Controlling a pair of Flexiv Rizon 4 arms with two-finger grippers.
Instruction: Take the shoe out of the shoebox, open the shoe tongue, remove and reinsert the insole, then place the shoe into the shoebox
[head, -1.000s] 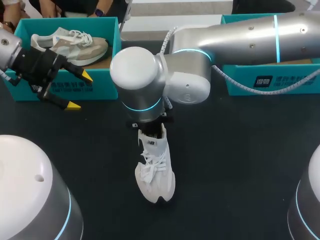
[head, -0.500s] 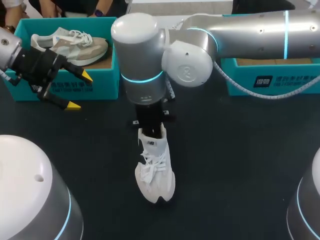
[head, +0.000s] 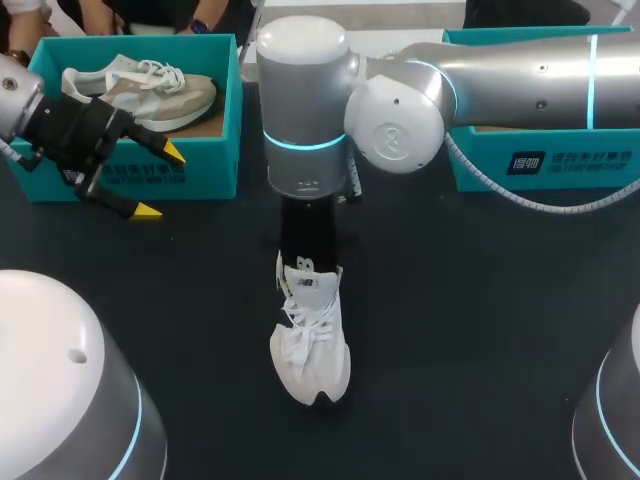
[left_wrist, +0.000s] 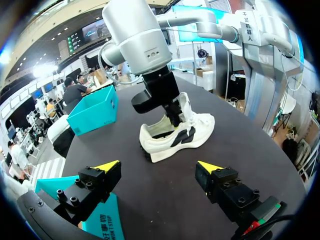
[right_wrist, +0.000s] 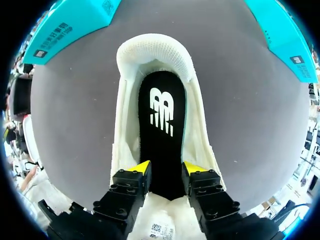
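A white shoe (head: 310, 340) stands on the dark table, toe toward me, seen side-on in the left wrist view (left_wrist: 180, 135). Its black insole (right_wrist: 162, 125) lies flat inside the white shoe (right_wrist: 155, 55). My right gripper (right_wrist: 167, 168) hangs straight down over the shoe's mouth, near the tongue. Its yellow-tipped fingers stand apart just above the insole, holding nothing. In the head view, the right gripper (head: 305, 245) shows as a black body at the shoe's heel end. My left gripper (head: 160, 182) is open and empty in front of the left shoebox (head: 225, 110), well left of the shoe (left_wrist: 159, 166).
The left teal shoebox holds a beige shoe (head: 140, 90). A second teal shoebox (head: 540, 160) stands at the back right, under my right arm. Bare table surrounds the white shoe on both sides and in front.
My right arm's wrist has lifted and swung back from over the shoe, exposing more of the black gripper body. Its fingers have parted from shut. The left arm and the shoe have not moved.
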